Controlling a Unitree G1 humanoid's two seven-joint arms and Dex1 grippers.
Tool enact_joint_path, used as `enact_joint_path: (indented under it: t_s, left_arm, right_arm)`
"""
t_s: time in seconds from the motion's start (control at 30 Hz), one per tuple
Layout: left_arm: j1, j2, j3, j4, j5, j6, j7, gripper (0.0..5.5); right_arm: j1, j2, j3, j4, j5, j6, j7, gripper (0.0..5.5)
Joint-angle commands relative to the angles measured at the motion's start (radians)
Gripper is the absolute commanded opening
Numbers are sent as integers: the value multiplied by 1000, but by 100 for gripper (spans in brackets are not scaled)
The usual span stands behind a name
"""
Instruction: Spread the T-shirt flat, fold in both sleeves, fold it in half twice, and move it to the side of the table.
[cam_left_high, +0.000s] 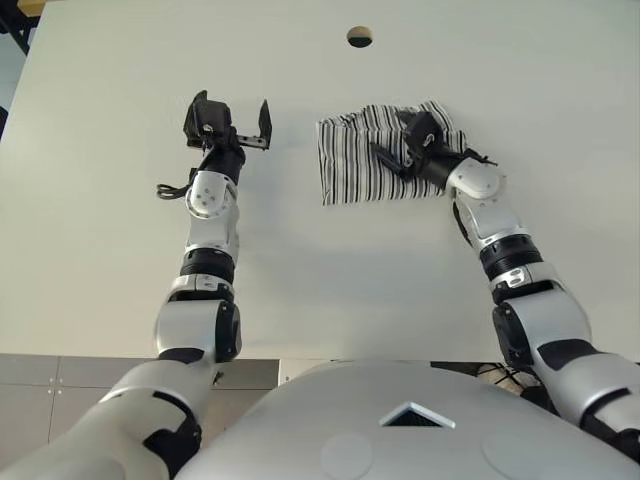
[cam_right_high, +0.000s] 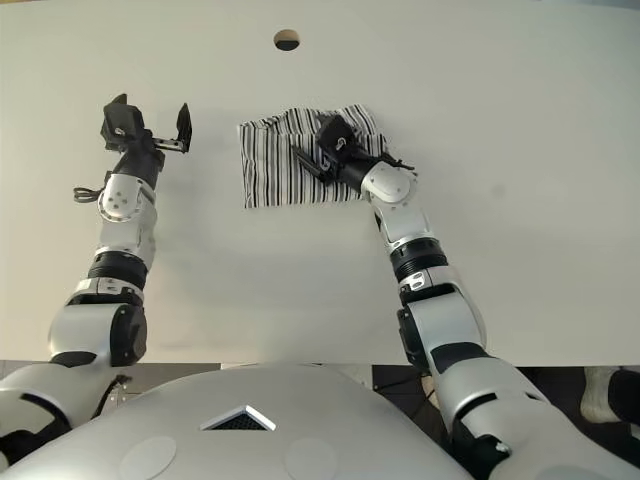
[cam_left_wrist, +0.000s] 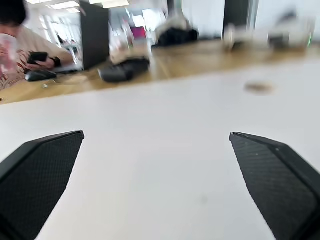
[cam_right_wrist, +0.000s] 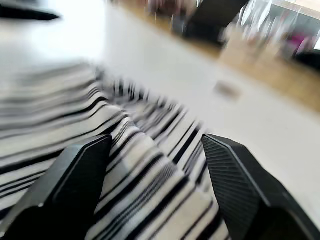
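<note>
Your white table takes up nearly the whole of both eye views. The striped T-shirt lies on its far half, a little to the robot's right of the middle and well away from every edge.

The T-shirt is already a compact, roughly square packet with no sleeve sticking out. You can judge the spreading, the 2 sleeve folds and most likely both halvings as done. The far right corner is rumpled and lifted rather than flat, so the last fold looks untidy. What remains, as far as you can see, is tidying that corner and moving the packet to the side of the table.

The right gripper sits on the packet's far right part. In the right wrist view its 2 fingers stand apart, straddling a raised ridge of striped cloth without clamping it, so treat this claw as released.

The left gripper hovers over bare table, well apart from the T-shirt on the robot's left. Its fingers are spread wide and hold nothing.

A small round hole in the tabletop lies beyond the packet, near the far edge.
</note>
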Motion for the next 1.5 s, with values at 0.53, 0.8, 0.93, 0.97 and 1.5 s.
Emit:
enact_joint_path:
  t_s: [0.53,0.8,0.93,0.97,1.5]
  left_arm:
    - [98,-93,41,-206,-88,45,-32,547]
    - [155,-104,47,-271,-79,55,-14,547]
    - [157,-113,52,-307,-40,28,42,547]
    - [160,-118,49,-328,-22,19,63,547]
    - [180,-223,-149,-178,261,-202,208,529]
  right_arm:
    - [-146,-215,-608,419,317,228,-885,332]
    - [-105,-254,-783,401,404,95,-1023,332]
    - [-144,-215,-672,298,299,-167,-836,332]
    - [-148,-193,-630,259,264,-241,-800,332]
    - [147,23,-162,9,-142,-528,-681,332]
